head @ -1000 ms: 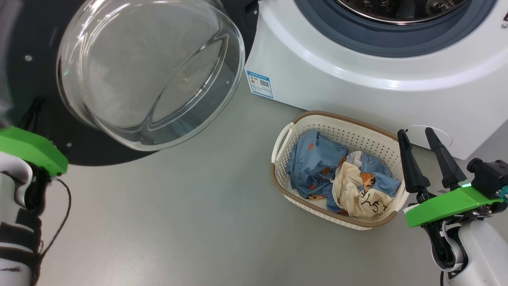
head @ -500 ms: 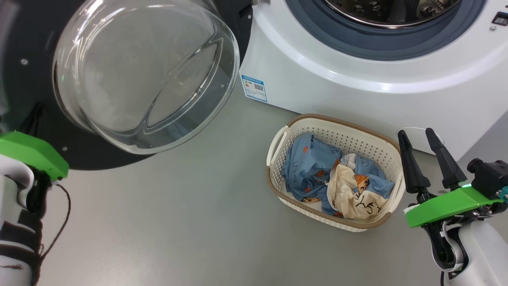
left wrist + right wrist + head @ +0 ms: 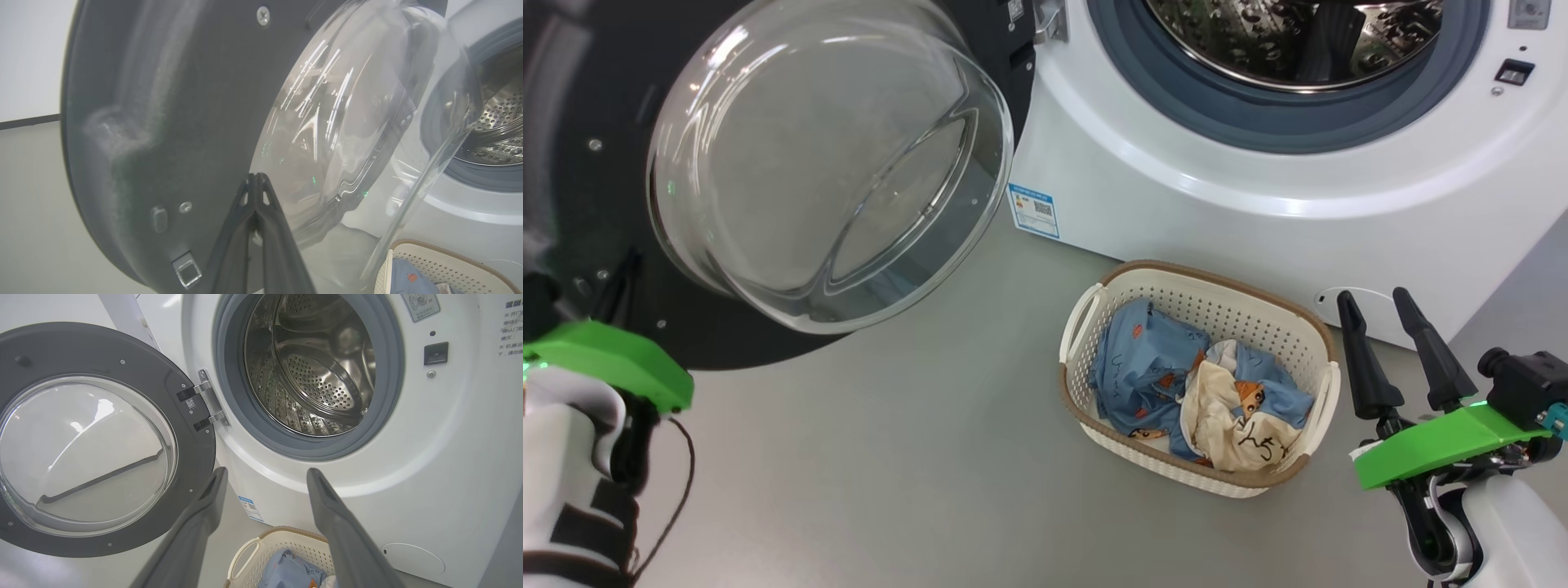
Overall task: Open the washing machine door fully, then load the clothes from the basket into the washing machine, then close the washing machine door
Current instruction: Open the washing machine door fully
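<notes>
On my far left, the left gripper (image 3: 255, 179) has its fingers pinched together with nothing between them. The tips lie against or just off the dark inner face of the washing machine door (image 3: 825, 163), and I cannot tell which. The door stands swung wide on its hinge (image 3: 208, 401), with its glass bowl bulging out over the grey floor (image 3: 890, 457). Below the door's lower edge, a broad bare stretch of floor runs across to the basket (image 3: 1241, 314). The washing machine (image 3: 1217, 220) has its steel drum (image 3: 1258, 41) mouth open. The basket sits just in front of the machine, with the clothes (image 3: 1143, 359) heaped inside it. My right gripper (image 3: 1372, 296) hangs just right of the basket rim, its fingers spread wide and holding nothing.
</notes>
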Motion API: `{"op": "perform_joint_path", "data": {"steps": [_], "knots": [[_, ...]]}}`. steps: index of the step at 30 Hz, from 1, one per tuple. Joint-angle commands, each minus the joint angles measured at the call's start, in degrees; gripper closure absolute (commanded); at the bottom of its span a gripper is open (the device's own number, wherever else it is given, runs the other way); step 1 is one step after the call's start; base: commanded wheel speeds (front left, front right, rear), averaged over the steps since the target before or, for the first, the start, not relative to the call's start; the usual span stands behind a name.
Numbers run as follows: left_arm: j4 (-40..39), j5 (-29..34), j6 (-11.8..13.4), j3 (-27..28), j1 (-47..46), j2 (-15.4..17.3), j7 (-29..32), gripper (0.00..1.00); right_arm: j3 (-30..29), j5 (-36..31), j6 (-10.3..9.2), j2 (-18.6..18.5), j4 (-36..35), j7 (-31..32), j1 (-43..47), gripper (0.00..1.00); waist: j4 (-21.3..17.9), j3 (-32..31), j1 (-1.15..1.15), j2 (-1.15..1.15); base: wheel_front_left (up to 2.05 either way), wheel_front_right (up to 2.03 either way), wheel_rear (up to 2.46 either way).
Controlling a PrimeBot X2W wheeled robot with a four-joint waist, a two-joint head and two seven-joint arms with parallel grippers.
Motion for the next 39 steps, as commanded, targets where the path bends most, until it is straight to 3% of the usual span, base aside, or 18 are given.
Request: {"op": "perform_joint_path", "data": {"steps": [1, 3, 4, 5, 11, 24, 39], "knots": [[-2.76, -1.06, 0.04, 0.99, 1.07, 3.24, -0.86, 1.00, 1.04, 0.13, 0.33, -0.11, -1.28, -0.46, 0.53, 0.00, -0.52, -0.85, 0.00, 0.00, 0.00, 0.00, 0.00], [-4.41, -1.47, 0.04, 0.83, 2.71, 3.41, -1.19, 0.56, 1.15, 0.07, 0.33, -0.17, -1.34, -0.46, 0.80, 0.00, -0.93, -1.40, 0.00, 0.00, 0.00, 0.00, 0.00], [-5.35, -1.64, 0.04, 0.76, 3.50, 3.38, -1.33, 0.07, 1.18, 0.05, 0.33, -0.22, -1.33, -0.46, 0.98, 0.00, -1.12, -1.69, 0.00, 0.00, 0.00, 0.00, 0.00], [-6.32, -1.80, 0.04, 0.68, 4.29, 3.27, -1.44, 0.00, 1.23, 0.06, 0.33, -0.30, -1.30, -0.46, 1.16, 0.00, -1.33, -1.99, 0.00, 0.00, 0.00, 0.00, 0.00], [-13.86, -2.41, 0.49, 1.45, 9.35, 2.40, -1.87, 0.00, 1.81, -0.25, 0.33, -0.71, -1.39, -0.46, 2.07, 0.00, -3.46, -3.81, 0.00, 0.00, 0.00, 0.00, 0.00], [-33.34, -1.24, 5.40, 2.02, 22.44, 0.01, -1.86, 0.00, 3.09, -1.30, 0.33, -1.01, -2.62, -0.46, 3.24, 0.00, -11.29, -6.82, 0.00, 0.00, 0.00, 0.00, 0.00], [-41.88, -0.95, 9.40, 0.97, 29.29, -1.18, -1.47, 0.00, 4.01, -1.99, 0.33, -1.67, -3.29, -0.46, 3.00, 0.00, -21.38, -7.80, 0.00, 0.00, 0.00, 0.00, 0.00]]}}
